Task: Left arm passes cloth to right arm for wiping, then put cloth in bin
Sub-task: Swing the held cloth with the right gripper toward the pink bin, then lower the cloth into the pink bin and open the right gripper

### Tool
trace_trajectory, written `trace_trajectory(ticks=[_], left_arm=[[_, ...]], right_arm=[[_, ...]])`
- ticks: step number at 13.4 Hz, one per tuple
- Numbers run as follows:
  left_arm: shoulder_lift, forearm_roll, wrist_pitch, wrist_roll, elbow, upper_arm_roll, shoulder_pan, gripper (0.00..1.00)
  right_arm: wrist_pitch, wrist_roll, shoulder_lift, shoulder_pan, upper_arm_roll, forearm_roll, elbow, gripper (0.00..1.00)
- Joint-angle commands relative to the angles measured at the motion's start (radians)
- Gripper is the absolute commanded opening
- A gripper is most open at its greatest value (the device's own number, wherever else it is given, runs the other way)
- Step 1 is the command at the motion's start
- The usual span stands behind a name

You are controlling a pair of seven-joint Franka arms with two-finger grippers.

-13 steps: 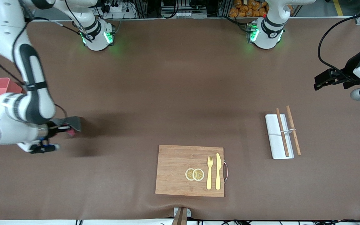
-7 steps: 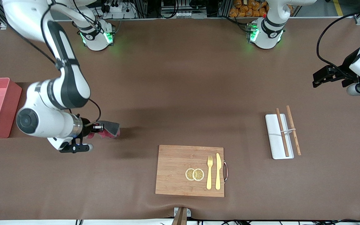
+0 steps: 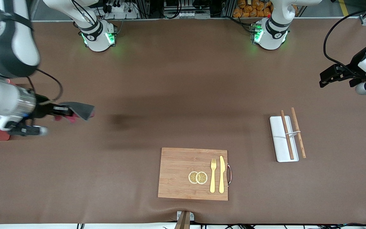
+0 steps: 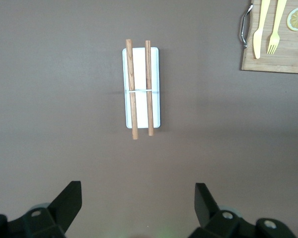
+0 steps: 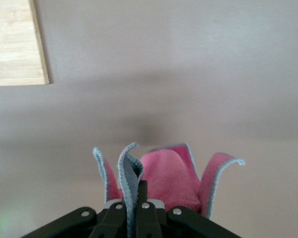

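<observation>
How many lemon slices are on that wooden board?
2: both lemon slices lie side by side, overlapping, on the board, beside the fork. None looks hidden.

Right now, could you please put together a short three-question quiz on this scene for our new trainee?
1. True or false: the right gripper is shut on the cloth.
2. Multiple choice: what lies on the cutting board? A) chopsticks only B) fork, knife and two lemon slices C) the cloth.
3. Fill in: the left gripper hangs open over bare table at the left arm's end, holding ____.

Key:
1. True; the cloth's pink face bunches up above the shut fingers.
2. B; the fork, knife and lemon slices lie there, while the chopsticks rest across the white tray.
3. Nothing.
</observation>
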Motion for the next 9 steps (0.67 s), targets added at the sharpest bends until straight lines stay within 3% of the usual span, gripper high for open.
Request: trace_trajectory(ticks=[1,4,9], left_arm=[[-0.037,0.005,-0.007,0.01,-0.028,0.001,-0.014,1.0],[-0.035,0.005,-0.008,0.01,-0.024,-0.002,-0.014,1.0],[-0.032,0.015,-0.022,-0.006,-0.021,-0.005,-0.01,1.0]], right_arm=[[-0.057,-0.017,-0.057,-0.109,0.012,0.004,-0.023,0.0],[-0.108,-0.148,-0.051,-0.264,0.012,-0.006,0.013,0.0],[-0.131,-0.504,-0.025,-0.558,0.012,-0.103,0.018,0.0]])
